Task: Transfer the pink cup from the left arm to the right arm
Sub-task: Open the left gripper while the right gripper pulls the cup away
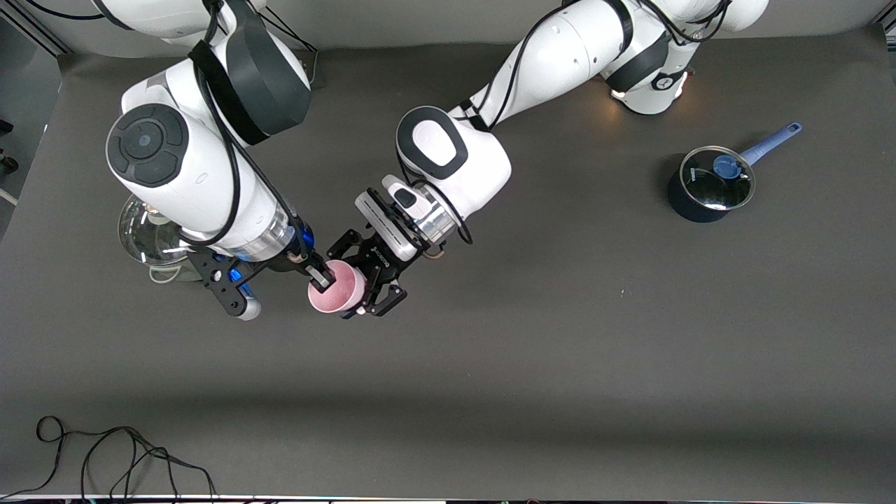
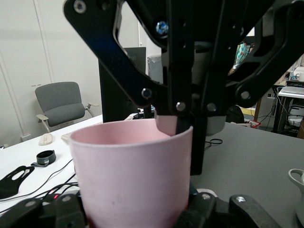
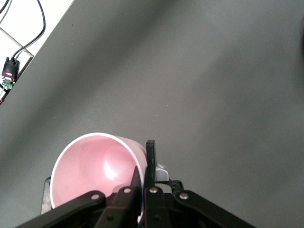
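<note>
The pink cup (image 1: pixel 337 288) hangs in the air over the middle of the table, toward the right arm's end, mouth tilted up. My left gripper (image 1: pixel 352 280) is shut round its body, one finger on each side. My right gripper (image 1: pixel 320 276) is shut on its rim, one finger inside and one outside. In the left wrist view the cup (image 2: pixel 133 175) fills the space between my left gripper (image 2: pixel 137 211), and the right gripper (image 2: pixel 178 126) pinches the rim. In the right wrist view the cup (image 3: pixel 95 166) shows its inside, with my right gripper (image 3: pixel 145 176) on its wall.
A dark blue saucepan (image 1: pixel 708 185) with a glass lid and a blue handle stands at the left arm's end. A clear glass pot (image 1: pixel 149 236) sits partly hidden under the right arm. A black cable (image 1: pixel 105 455) lies at the table's front edge.
</note>
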Robot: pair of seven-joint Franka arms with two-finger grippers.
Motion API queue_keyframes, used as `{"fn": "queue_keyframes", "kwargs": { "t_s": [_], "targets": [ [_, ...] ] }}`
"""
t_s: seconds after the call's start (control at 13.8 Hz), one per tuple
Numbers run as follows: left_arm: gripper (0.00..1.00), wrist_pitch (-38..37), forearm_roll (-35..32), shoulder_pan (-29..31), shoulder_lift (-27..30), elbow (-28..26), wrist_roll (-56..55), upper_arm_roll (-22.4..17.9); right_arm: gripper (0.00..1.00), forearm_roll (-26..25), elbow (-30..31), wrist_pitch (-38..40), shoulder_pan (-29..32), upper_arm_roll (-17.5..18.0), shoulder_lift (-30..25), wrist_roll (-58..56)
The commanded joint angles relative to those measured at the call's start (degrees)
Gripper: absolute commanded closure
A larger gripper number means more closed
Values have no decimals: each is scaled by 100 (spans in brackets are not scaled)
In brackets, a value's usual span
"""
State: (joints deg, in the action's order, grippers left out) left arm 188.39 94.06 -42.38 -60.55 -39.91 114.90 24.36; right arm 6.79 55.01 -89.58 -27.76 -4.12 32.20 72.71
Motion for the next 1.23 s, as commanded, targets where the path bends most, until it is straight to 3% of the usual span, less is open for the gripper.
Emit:
{"fn": "queue_keyframes", "kwargs": {
  "t_s": [0.0,0.07,0.14,0.22,0.51,0.65,0.87,1.16],
  "targets": [
    [100,110,-2,-16,87,1,-178,-107,100,50,-43,125,-10,8,-39,77],
    [100,119,-10,-16,113,1,-178,-133,100,42,-52,117,-10,8,-39,68],
    [8,110,-80,-16,131,-8,-178,-246,100,24,-61,99,8,-1,-30,25],
    [0,102,-176,-16,148,-17,-178,-291,100,24,-78,90,34,-53,-39,-98],
    [0,102,-239,1,297,-69,-179,-309,100,-379,-193,90,175,-168,-56,-476],
    [0,-21,-623,289,508,-427,-152,-283,100,-617,-202,90,314,-186,-91,-757],
    [0,-704,-784,940,1384,-1893,-152,-265,100,-635,-219,108,788,-177,-118,-1318],
    [0,-2442,-1116,2151,2800,-4371,-152,-291,100,-644,-158,152,1789,-142,-311,-3238]
  ]
}}
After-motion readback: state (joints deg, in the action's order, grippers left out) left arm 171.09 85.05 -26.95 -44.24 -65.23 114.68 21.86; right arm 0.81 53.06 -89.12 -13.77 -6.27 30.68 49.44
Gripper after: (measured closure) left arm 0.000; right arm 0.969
